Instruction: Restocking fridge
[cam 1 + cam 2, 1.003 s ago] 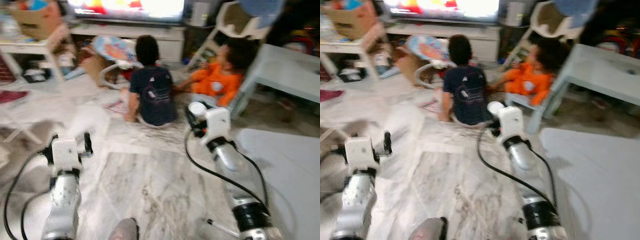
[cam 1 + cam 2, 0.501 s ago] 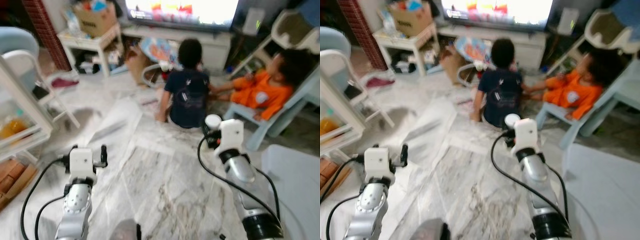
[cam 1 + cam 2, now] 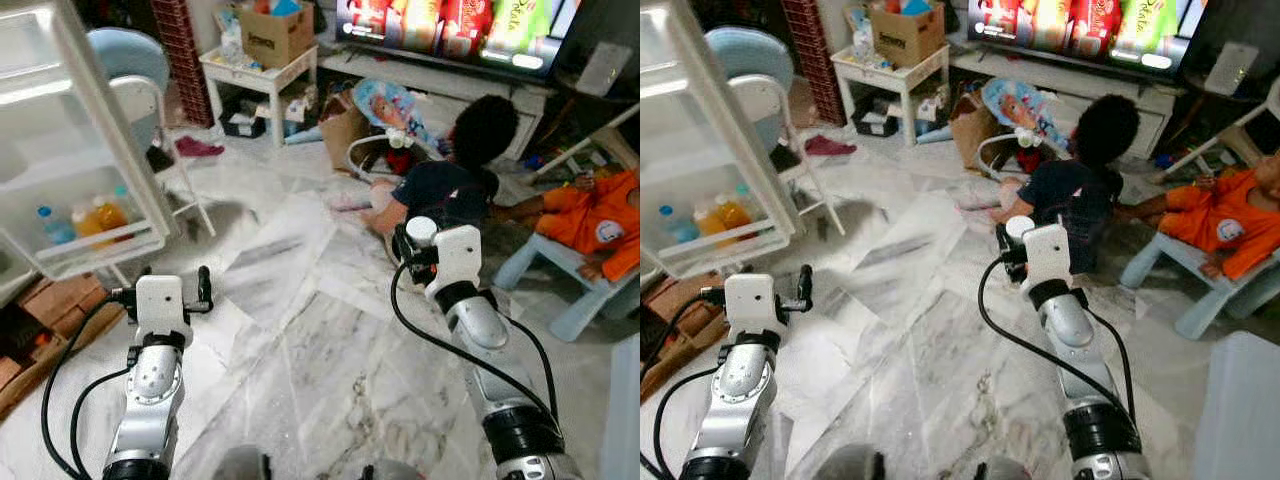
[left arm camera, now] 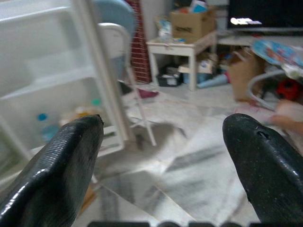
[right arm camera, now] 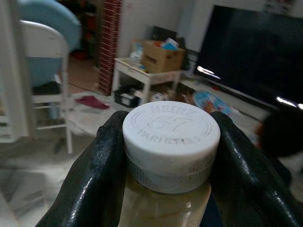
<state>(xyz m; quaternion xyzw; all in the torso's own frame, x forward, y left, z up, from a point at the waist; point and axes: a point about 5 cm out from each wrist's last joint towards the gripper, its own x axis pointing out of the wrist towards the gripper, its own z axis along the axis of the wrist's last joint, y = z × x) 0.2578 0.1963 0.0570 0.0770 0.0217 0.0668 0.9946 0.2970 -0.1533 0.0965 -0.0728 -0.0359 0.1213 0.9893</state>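
While the right gripper (image 5: 165,156) carries the white-capped bottle (image 5: 171,142) out in front of the robot, its two black fingers (image 5: 97,179) pinching it just under the cap, the main hazard I judge is that hold itself: the fingers grip high on the neck, so a jolt in walking or a sharp turn could let the bottle swing or slip onto hard stone. The left gripper (image 4: 165,156) is raised beside it with fingers spread wide and nothing between them (free, I would guess, to steady the door or a shelf).

Underfoot is pale marble floor (image 3: 330,350) with grey veining, glossy enough to look slippery, and paler tiles lie in it ahead, which a foot could skid on.

To the robot's left the open fridge door (image 3: 70,150) stands near, its lower shelf holding a few bottles (image 3: 90,215); swinging the load toward it could clip the door's edge or knock those. A white chair (image 3: 150,110) stands just behind the door.

Ahead and to the right a child in a dark shirt (image 3: 445,185) sits on the floor close to the right arm, and a second in orange (image 3: 595,215) rests on a pale blue chair; either moving suddenly is the gravest risk. Farther off are a white side table (image 3: 262,72) with a cardboard box (image 3: 275,22), a bouncer seat (image 3: 385,110) and a lit television (image 3: 450,25).
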